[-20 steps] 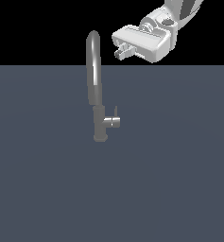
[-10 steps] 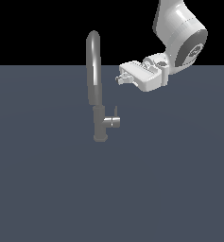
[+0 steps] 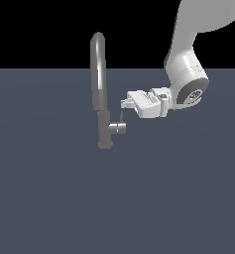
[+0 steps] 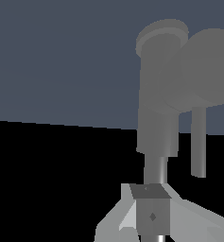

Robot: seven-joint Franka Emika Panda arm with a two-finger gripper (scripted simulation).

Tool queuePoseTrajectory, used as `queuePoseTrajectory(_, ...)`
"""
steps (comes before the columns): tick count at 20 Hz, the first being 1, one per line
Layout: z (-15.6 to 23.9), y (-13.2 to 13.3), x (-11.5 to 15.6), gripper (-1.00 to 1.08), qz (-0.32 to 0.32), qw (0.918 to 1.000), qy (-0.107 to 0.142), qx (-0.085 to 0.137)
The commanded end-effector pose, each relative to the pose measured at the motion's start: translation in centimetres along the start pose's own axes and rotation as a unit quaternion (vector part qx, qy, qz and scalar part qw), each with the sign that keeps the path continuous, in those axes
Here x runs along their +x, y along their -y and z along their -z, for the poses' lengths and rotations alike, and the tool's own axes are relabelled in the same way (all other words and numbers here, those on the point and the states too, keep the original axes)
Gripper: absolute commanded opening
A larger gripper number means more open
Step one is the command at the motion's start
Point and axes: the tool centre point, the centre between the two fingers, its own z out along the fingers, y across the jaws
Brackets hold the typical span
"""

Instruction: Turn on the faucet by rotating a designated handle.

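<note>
The faucet (image 3: 104, 130) is a grey tap with a high arched spout (image 3: 97, 59), standing on the dark floor left of centre in the exterior view. A short side stub (image 3: 119, 128) sticks out toward the exterior view's right. From it the handle (image 3: 121, 117), a thin pin, points upward. My gripper (image 3: 125, 103) hovers just above the pin's tip, beside the spout, with its fingers together and nothing between them. Whether it touches the pin I cannot tell. The wrist view shows the faucet (image 4: 156, 118), the handle (image 4: 198, 142) and my closed fingertips (image 4: 151, 215).
The white arm (image 3: 186, 82) comes down from the upper part of the exterior view's right side. A flat dark grey floor (image 3: 114, 208) surrounds the faucet.
The gripper has come almost straight down, from beside the upper part of the spout to just above the handle pin. The faucet has not moved.
</note>
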Motion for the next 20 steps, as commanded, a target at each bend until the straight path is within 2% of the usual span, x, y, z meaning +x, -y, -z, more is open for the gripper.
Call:
queuePoseTrajectory(1, -0.3, 0.2, 1.2, -1.0, -0.015, 0.9996, 0.017, 0.015)
queuePoseTrajectory(8, -0.9, 0.3, 3.0, -1.0, -0.035, 0.998, 0.038, 0.035)
queuePoseTrajectory(20, -0.9, -0.2, 2.5, -1.0, -0.032, 0.9984, 0.036, 0.032)
